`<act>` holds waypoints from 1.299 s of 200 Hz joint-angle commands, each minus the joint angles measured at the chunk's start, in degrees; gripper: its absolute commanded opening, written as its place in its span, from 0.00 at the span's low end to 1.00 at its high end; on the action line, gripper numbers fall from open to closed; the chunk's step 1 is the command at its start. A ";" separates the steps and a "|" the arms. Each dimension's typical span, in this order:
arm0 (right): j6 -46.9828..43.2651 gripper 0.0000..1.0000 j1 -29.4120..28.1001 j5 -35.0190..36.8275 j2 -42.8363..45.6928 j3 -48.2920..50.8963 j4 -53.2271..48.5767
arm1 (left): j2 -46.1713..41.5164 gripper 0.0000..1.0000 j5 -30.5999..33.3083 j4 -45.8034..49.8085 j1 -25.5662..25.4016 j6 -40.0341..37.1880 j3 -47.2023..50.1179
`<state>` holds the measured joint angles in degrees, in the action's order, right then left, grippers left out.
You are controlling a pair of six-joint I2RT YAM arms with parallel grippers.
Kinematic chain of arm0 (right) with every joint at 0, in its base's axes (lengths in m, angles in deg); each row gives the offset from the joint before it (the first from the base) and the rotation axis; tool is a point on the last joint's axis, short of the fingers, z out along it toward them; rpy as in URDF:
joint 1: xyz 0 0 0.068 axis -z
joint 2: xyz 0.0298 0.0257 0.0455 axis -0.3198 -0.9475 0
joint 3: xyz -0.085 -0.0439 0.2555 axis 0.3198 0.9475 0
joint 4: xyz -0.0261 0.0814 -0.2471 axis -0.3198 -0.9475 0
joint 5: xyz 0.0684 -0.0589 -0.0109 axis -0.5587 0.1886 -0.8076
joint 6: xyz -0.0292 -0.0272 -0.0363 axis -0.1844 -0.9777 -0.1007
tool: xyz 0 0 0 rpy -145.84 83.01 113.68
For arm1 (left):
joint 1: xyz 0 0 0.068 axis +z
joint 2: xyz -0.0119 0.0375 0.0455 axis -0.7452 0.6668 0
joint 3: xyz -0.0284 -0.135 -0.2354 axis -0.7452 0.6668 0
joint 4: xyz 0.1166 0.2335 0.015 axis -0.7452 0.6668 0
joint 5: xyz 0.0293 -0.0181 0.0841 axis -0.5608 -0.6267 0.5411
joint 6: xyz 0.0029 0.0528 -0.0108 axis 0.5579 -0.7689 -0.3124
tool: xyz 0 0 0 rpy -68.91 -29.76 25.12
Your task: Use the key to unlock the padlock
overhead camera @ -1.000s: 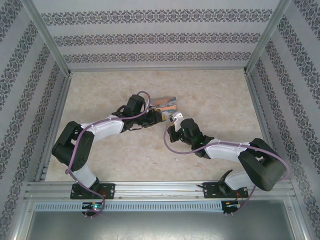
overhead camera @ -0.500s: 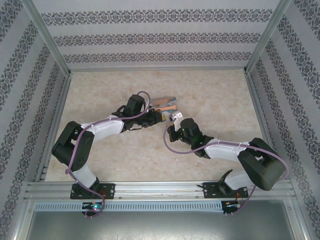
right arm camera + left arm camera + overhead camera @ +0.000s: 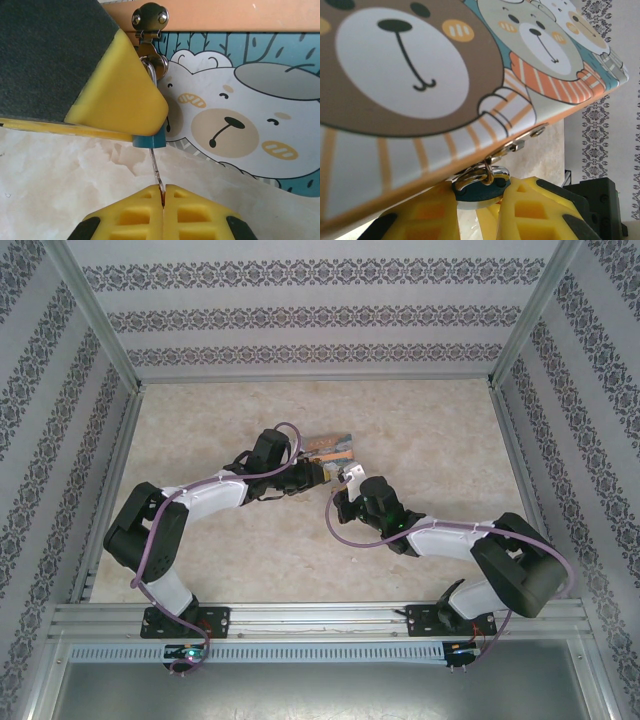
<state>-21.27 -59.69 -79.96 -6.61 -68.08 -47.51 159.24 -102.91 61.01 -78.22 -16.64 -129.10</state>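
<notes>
**Clerk:** Item one, right gripper [image 3: 162, 192]. The fingers are pressed together and clamped on the head of the key [image 3: 155, 172]. Its thin silvery blade runs straight up from the fingertips to the underside of the padlock [image 3: 149, 142].

**Checker:** Is it seated in the keyway?

**Clerk:** The tip meets the blue body. How deep it sits cannot be told, because a yellow finger covers most of the lock.

**Checker:** Item two?

**Clerk:** Left gripper [image 3: 481, 196]. It is nearly closed, pinching the padlock's blue body from both sides. The silvery shackle [image 3: 481, 175] is threaded through the hasp [image 3: 520, 146] on the front of the tin [image 3: 420, 125]. The lock hangs there well above the table [image 3: 55, 170].

**Checker:** Handling note for the step?

**Clerk:** Judged as insert-and-turn.
- Keep the blade in line with the lock's axis and push it fully home before any twist.
- Roll the right wrist about the blade itself, not around it.
- The left grip should hold the body firm against that twist.
- The blade is thin, so go gently; it could bend or slip between the pads.

**Checker:** Any markings?

**Clerk:** No writing is legible, and no brand can be made out on the lock or key. The tin's decoration is cartoon bears in orange striped scarves on a teal ground.
</notes>
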 commanded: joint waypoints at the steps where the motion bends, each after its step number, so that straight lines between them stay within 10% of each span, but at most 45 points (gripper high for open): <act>1: 0.46 0.00 -0.60 0.61 -0.86 -2.02 4.03 | -1.25 0.13 -2.19 -1.68 -0.75 -0.01 -0.96; 260: 6.39 0.00 4.64 -13.02 -7.45 -3.71 18.96 | -1.50 0.12 -2.47 -1.33 -0.75 -0.09 -0.25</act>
<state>-16.60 -55.62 -89.56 -13.54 -69.37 -38.38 159.24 -100.22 60.88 -77.70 -16.64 -129.10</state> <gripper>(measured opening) 0.048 0.166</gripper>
